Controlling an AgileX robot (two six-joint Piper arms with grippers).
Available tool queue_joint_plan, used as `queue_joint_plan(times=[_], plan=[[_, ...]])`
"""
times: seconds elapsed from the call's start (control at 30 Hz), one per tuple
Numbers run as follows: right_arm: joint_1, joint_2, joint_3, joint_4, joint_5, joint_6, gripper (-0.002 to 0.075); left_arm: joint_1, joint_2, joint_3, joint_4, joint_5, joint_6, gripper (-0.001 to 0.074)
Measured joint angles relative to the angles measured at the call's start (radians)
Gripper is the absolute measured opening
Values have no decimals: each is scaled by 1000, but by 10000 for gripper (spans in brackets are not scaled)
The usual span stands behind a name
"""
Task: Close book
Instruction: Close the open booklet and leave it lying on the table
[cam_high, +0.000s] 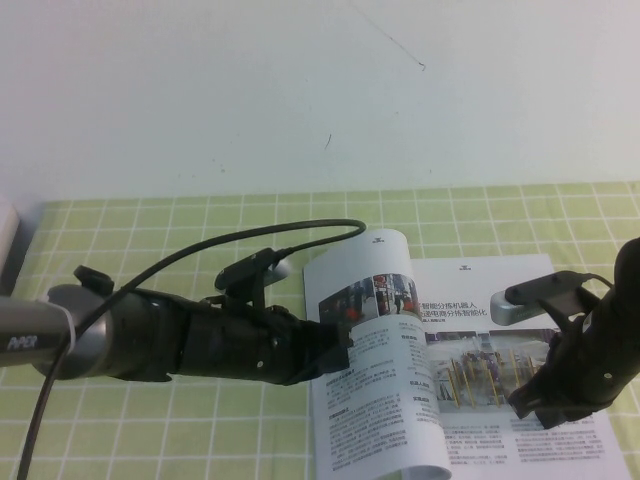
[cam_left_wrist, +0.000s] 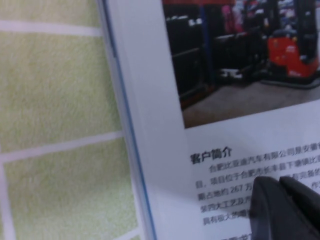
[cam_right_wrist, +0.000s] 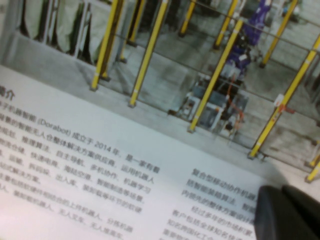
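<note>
From up high, the magazine (cam_high: 470, 285) lies open on the green checked cloth (cam_high: 200, 230), over on the robot's right side. Its fold runs from the near side of the table to the far side. The left page (cam_high: 375, 380) is bent up and curls over at the top. The left claw (cam_high: 338, 345) reaches in from the left and sits right at that page's outer edge, so this arm is the nearer one. The right claw (cam_high: 540, 400) is low over the right page (cam_high: 510, 445). I think the raised page must swing toward the robot's right, across the fold. The right claw is in the way there.

The left wrist camera shows the left claw (cam_left_wrist: 280, 200) over the page's words, under a forklift photo. The page edge is just beside the cloth (cam_left_wrist: 50, 90). I cannot tell if this claw is wide or pinched.

The right wrist camera shows the right claw (cam_right_wrist: 285, 210) over words below a picture of yellow posts. I cannot tell its state either.
</note>
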Motion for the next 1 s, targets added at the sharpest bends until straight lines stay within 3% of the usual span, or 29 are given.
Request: queue_joint_plan(times=[0.3, 0.4, 0.7, 1.0], plan=[[0, 0, 0, 2, 0, -2, -3, 35, -22, -8, 27, -30, -58, -4], [0, 0, 0, 2, 0, -2, -3, 63, -49, -10, 122, -67, -142, -4], [0, 0, 0, 2, 0, -7, -3, 79, -60, -12, 648, -115, -572, -4], [0, 0, 0, 2, 0, -7, -3, 79, -30, -12, 685, -116, -613, -4]])
